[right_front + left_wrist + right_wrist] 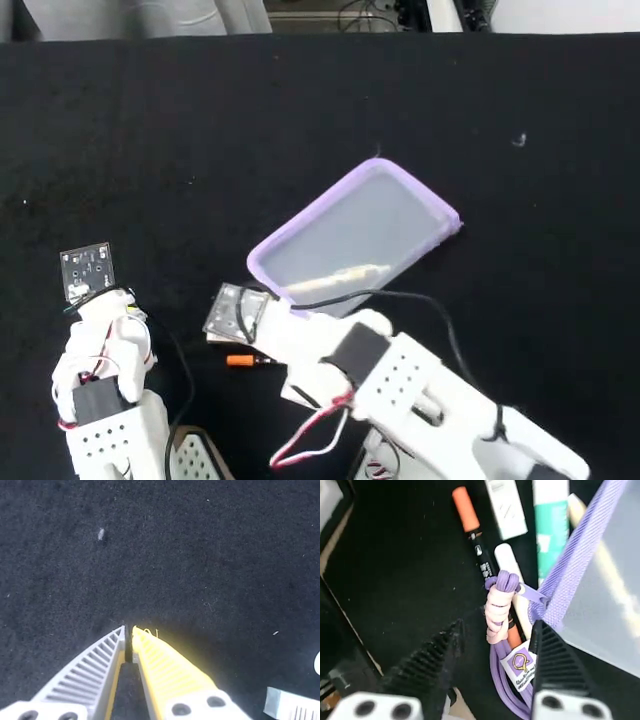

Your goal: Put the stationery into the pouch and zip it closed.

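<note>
The translucent pouch [355, 235] with a purple edge lies slanted mid-table, with a pale item showing through it. My right arm [400, 385] is at its near left corner. In the right wrist view my right gripper [498, 630] is open, its black fingers on either side of the purple and pink zip pull cord [499, 600] hanging from the pouch's edge [570, 565]. Beside the cord lie an orange-capped pen [470, 522], a white pen [507, 560], a white eraser box [506, 505] and a teal item [551, 520]. My left gripper [128, 629] is shut and holds nothing, over bare black cloth at the near left.
The table is covered in black cloth [180, 140]. An orange pen cap [240, 360] shows just beside the right arm. The left arm [100, 390] stands at the near left corner. A white part [292, 705] shows at one edge of the left wrist view.
</note>
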Controlling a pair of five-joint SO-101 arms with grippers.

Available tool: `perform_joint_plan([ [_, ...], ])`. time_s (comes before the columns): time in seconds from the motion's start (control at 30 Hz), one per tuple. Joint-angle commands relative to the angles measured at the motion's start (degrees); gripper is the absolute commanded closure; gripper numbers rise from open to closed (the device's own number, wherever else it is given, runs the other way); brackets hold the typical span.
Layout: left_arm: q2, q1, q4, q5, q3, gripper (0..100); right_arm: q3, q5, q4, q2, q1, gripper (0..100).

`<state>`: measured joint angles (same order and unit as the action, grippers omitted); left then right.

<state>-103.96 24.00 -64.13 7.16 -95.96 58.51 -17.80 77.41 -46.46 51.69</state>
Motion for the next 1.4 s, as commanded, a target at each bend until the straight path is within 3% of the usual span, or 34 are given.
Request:
perform_joint_plan([
  [0.0, -0.1, 0.7, 1.1, 0.6, -1.5, 97, -3.2, -0.4, 0.2, 4.3, 0.7, 77.9],
  [0.5, -0.1, 0.7, 1.1, 0.6, -1.5, 97, -4.3, -0.4, -0.3, 9.1, 0.7, 77.9],
  [1.37, -0.1, 0.7, 1.1, 0.6, -1.5, 97, 3.4, -0.4, -10.7, 9.1, 0.6, 77.9],
])
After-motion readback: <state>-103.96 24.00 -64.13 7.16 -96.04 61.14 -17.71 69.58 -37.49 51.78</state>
